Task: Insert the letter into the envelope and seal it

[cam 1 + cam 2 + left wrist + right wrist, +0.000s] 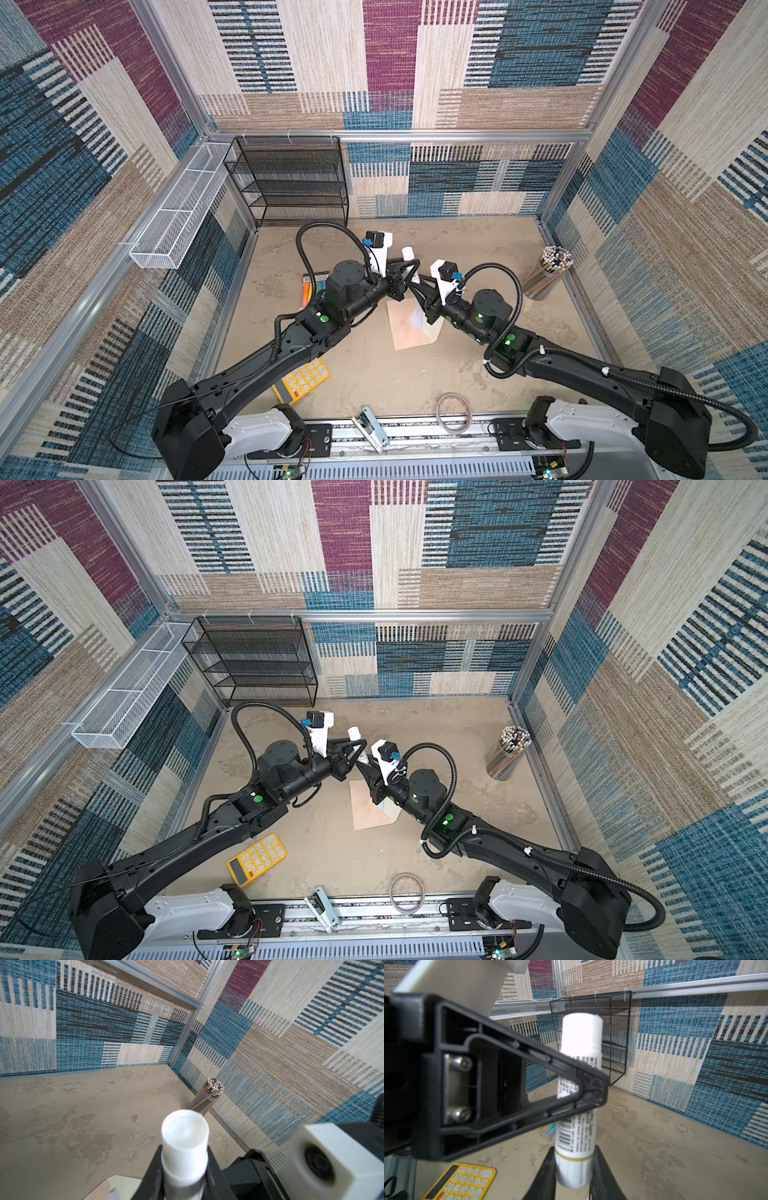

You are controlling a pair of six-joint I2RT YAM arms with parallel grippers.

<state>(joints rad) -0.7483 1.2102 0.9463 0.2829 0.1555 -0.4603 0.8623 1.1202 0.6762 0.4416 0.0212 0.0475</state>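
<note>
Glue stick (579,1084): held by both tools.
Left tool (185,1169): closed on its middle.
Right tool (573,1176): closed on its end.
Envelope (405,332): laid open on the table (478,270) below.
Cap (185,1128): should be pulled straight off.

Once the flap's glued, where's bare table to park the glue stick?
Bare table along the back, between the black mesh rack and the pencil cup; also between the yellow calculator and the envelope. Crowded under the left arm, by the marker pack.
</note>
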